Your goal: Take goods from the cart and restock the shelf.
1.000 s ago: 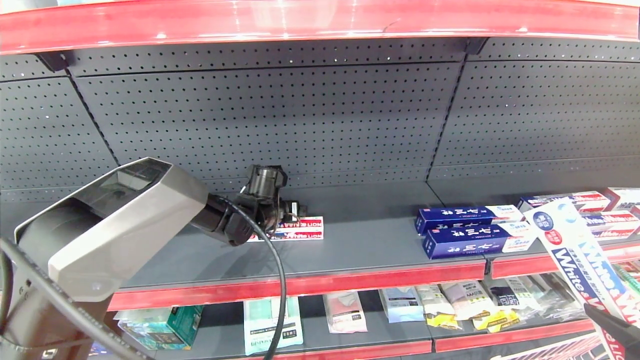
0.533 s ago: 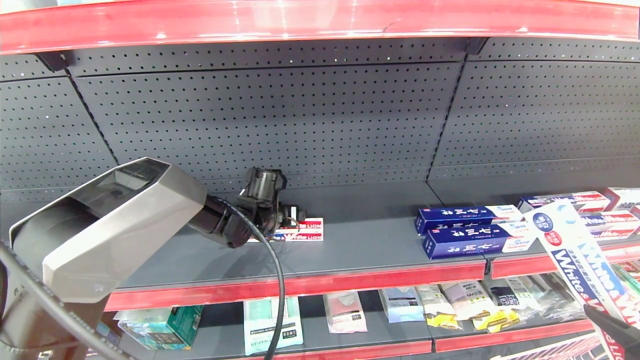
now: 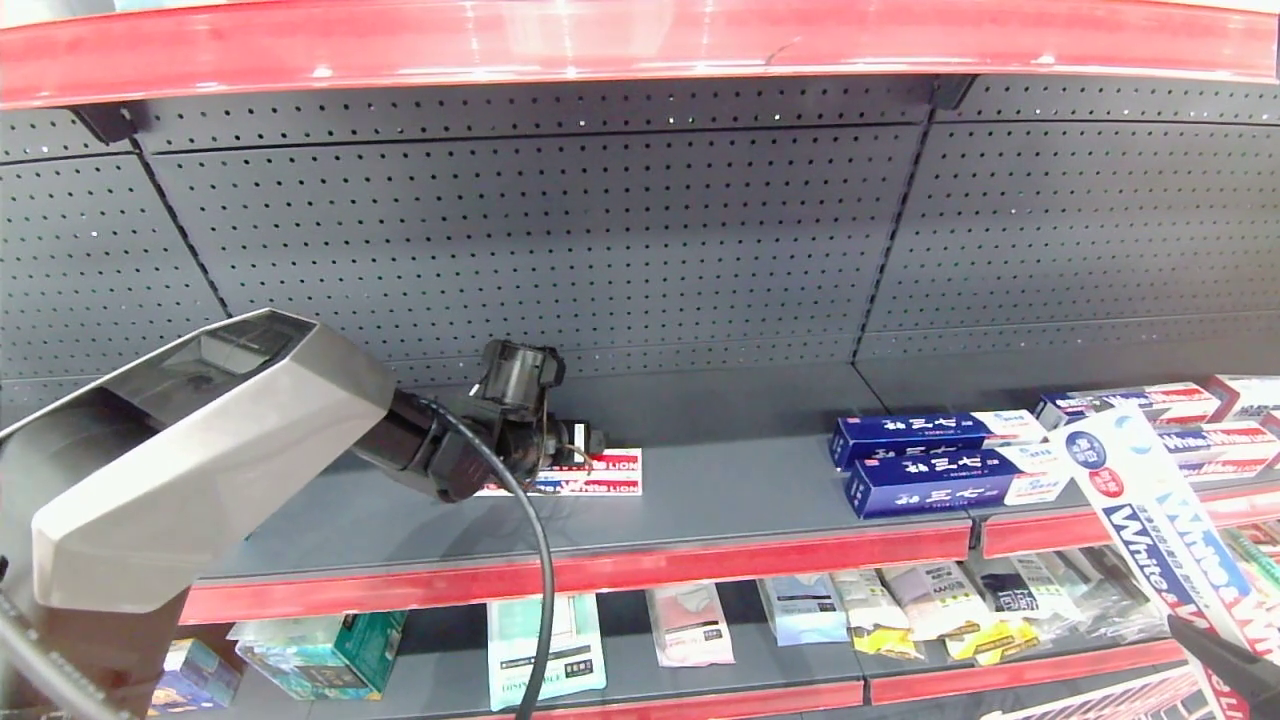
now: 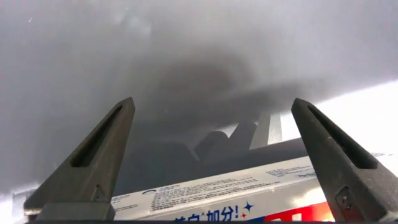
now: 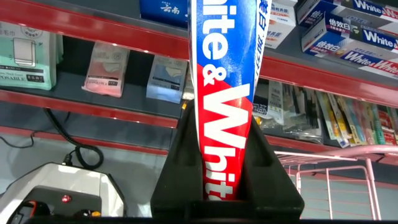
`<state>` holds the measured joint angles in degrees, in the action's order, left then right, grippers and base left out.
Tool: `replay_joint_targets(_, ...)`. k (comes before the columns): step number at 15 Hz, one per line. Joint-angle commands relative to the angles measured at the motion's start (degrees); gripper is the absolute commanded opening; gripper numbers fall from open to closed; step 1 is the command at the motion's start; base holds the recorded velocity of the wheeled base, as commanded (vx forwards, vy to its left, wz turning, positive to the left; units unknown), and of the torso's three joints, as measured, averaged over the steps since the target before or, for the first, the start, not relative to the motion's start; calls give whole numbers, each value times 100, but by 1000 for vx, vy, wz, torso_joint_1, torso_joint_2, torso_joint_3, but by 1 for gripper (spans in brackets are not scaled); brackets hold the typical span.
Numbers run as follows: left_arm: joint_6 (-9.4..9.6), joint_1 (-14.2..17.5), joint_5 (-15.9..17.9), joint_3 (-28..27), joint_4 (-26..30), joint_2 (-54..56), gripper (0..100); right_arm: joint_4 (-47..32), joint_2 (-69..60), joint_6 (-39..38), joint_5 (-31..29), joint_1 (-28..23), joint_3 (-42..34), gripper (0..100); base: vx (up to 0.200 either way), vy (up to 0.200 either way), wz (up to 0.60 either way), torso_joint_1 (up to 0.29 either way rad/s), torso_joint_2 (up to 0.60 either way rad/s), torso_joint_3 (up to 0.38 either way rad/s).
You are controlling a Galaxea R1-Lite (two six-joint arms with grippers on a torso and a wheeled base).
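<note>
Head view: left claw (image 3: 582,442) spread over red-white box (image 3: 605,473) on the shelf (image 3: 740,490), right claw (image 3: 1215,645) clamped on blue-white box (image 3: 1150,530).

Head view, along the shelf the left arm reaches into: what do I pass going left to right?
Red-and-white toothpaste box lying flat → blue toothpaste boxes, two side by side → tilted white-and-blue toothpaste box held in the right tool.

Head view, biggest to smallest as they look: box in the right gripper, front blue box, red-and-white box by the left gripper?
1. Held box, though nearest the camera.
2. Front blue box.
3. Red-and-white box, partly hidden behind the left gripper, so unsure.
</note>
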<state>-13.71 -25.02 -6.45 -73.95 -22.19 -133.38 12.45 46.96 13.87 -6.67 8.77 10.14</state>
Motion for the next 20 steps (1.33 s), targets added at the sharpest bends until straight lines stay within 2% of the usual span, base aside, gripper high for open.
replay_joint_targets(1, 0, 5, 3, 144, 13, 110, 100, 3, -2, 1, -1, 2, 5, 0, 0, 0, 0, 0, 0, 0)
replay_joint_targets(13, -61, 5, 100, 1023, -23, 444, 100, 3, -29, 1, -1, 11, -4, 0, 0, 0, 0, 0, 0, 0)
replay_joint_targets(14, -96, 5, 109, 1032, -23, 479, 100, 3, -38, 1, -1, 11, -4, 0, 0, 0, 0, 0, 0, 0)
replay_joint_targets(16, -351, -3, 91, 1075, -23, 514, 100, 3, -64, 10, -1, 11, -12, 0, 0, 0, 0, 0, 0, 0)
replay_joint_targets(20, -351, 5, 100, 1269, -23, 576, 100, 3, -117, 10, -1, 11, -21, 0, 0, 0, 0, 0, 0, 0)
